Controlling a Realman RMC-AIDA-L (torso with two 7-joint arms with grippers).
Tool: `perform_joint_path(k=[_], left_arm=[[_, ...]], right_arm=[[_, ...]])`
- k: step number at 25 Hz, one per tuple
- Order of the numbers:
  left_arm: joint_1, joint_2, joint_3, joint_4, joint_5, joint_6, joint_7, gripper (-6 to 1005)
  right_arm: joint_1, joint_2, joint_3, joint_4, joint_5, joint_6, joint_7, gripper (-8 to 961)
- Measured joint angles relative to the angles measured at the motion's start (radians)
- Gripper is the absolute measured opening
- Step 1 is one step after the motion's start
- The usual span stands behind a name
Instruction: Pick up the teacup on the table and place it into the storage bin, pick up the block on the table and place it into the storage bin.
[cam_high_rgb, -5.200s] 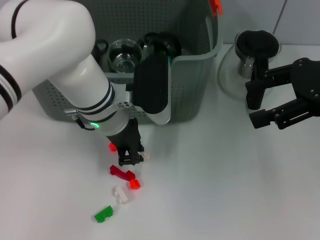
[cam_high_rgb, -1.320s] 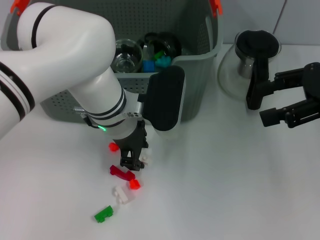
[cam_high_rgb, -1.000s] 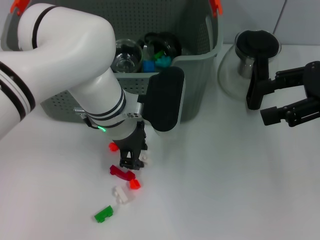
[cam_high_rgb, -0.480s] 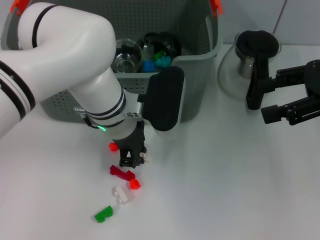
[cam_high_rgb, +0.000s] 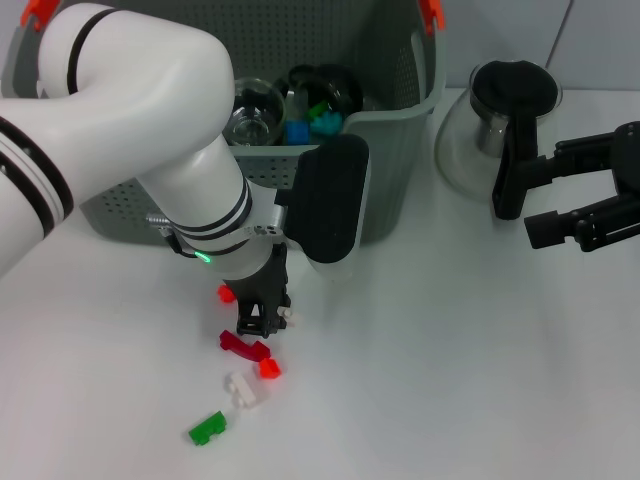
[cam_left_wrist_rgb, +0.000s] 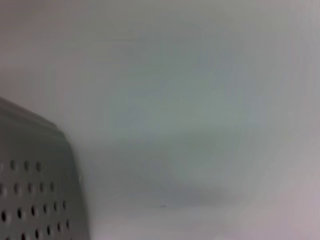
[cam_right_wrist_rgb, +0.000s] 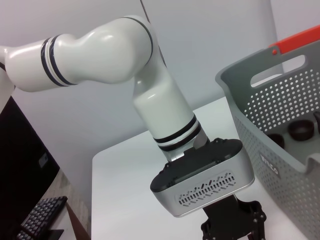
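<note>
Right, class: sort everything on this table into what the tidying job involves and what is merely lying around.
Job: storage bin, white block under the left end effector, other loose blocks: red, dark red, green.
Lying about: glass pot, beside the right end effector.

A white bench (cam_high_rgb: 430, 380) fills most of the head view. On its far right side stands a round glass pot (cam_high_rgb: 490, 130) with a black lid (cam_high_rgb: 515, 88) and a metal insert showing inside it, just beside a large grey basket. A pale wall (cam_high_rgb: 600, 40) rises behind the pot. In the right wrist view, a plain pale wall (cam_right_wrist_rgb: 210, 45) forms the backdrop, and past the bench edge, low in the corner, sits a dark keyboard (cam_right_wrist_rgb: 42, 212) beside a black upright panel (cam_right_wrist_rgb: 22, 165).
</note>
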Motion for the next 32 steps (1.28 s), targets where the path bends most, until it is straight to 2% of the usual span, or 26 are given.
perform_joint_path(k=[10, 18, 19, 21, 25, 28, 32], left_arm=[[0.001, 0.002, -0.007, -0.014, 0.002, 0.023, -0.006, 195], [0.028, 0.003, -0.061, -0.113, -0.003, 0.117, -0.007, 196], [0.039, 0.004, -0.104, -0.136, -0.003, 0.155, -0.003, 196], [0.044, 0.004, -0.122, -0.148, -0.005, 0.17, 0.0, 197], [0.083, 0.006, -0.237, -0.247, -0.057, 0.281, 0.034, 197], [0.107, 0.009, -0.362, -0.33, -0.115, 0.383, 0.072, 198], [0.114, 0.018, -0.588, -0.417, -0.215, 0.549, 0.131, 198]], right_arm=[[-0.002, 0.0, 0.016, 0.0, 0.0, 0.0, -0.006, 925], [-0.004, 0.0, 0.024, 0.0, 0.0, -0.001, -0.009, 925], [-0.004, 0.0, 0.025, 0.0, 0.0, -0.001, -0.01, 925], [-0.004, 0.0, 0.024, 0.0, 0.0, -0.001, -0.01, 925], [-0.004, -0.001, 0.024, 0.0, 0.0, -0.001, -0.012, 925], [0.002, -0.002, 0.021, 0.0, 0.0, -0.002, -0.011, 925], [0.01, -0.003, 0.018, 0.0, 0.0, -0.002, -0.006, 925]])
